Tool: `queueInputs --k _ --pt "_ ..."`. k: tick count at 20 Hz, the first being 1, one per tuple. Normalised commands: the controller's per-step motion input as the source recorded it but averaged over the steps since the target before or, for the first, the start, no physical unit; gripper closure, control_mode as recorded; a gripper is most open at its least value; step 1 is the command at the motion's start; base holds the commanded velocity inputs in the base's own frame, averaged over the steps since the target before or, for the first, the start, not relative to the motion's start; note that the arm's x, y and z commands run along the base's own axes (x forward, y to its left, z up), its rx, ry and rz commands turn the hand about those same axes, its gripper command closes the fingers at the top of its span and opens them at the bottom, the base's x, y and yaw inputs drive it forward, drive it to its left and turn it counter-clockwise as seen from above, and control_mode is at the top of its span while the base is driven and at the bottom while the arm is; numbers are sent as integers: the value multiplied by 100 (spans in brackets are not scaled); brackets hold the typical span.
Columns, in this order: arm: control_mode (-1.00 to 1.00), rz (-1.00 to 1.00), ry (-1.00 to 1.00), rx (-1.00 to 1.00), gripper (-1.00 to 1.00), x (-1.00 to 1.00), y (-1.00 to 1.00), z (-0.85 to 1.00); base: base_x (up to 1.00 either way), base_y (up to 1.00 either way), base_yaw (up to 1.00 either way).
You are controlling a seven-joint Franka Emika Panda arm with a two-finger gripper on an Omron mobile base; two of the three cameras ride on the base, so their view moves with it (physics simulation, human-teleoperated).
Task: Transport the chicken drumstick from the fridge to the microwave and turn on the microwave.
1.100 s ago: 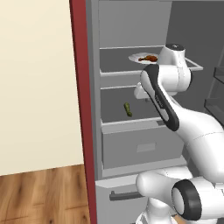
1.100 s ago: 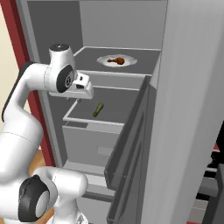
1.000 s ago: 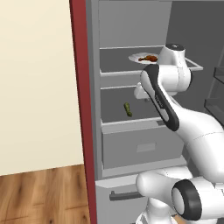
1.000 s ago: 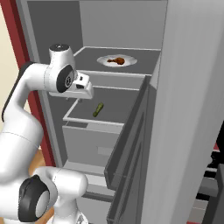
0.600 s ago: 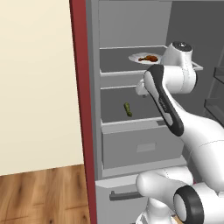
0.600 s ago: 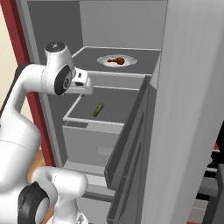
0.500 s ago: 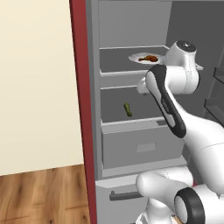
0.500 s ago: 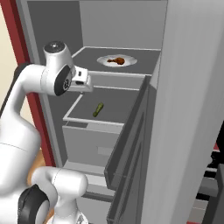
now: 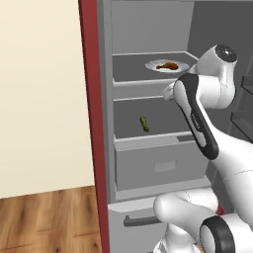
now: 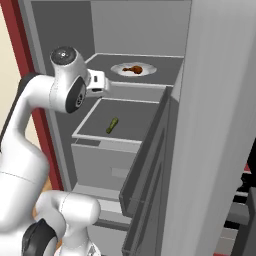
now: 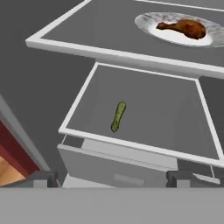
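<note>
On the upper shelf (image 10: 165,67) of the open fridge (image 9: 148,29) lies the chicken drumstick (image 11: 184,28), resting on a pale plate (image 11: 148,19). One shelf lower sits a small green vegetable (image 11: 117,116), above a grey drawer (image 9: 160,165). Outside the shelves, in front of them, the fingers (image 11: 43,178) stand spread wide, gripping nothing.

A: Flat, even rendered light; the fridge (image 9: 148,168) interior reads uniform grey, slightly lighter toward the back wall.

B: No glare, and shadows are faint. The hand view looks soft and blocky, perhaps from low resolution; shelf edges stay straight at the borders.
</note>
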Motion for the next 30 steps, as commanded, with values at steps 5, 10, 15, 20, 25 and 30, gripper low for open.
queueInputs --k 5,10,15,20,25,30 --pt "-100 4 -8 -8 -100 10 -23 22 0 0 0" --pt "-100 1 -4 -4 -100 13 -27 27 0 0 0" --pt "-100 0 0 -5 -100 22 -17 27 0 0 0" --pt "-100 4 -1 0 -100 29 -15 26 0 0 0" --pt "-100 10 0 2 -100 39 -13 12 0 0 0" --pt "-100 11 0 0 -100 42 -15 11 0 0 0"
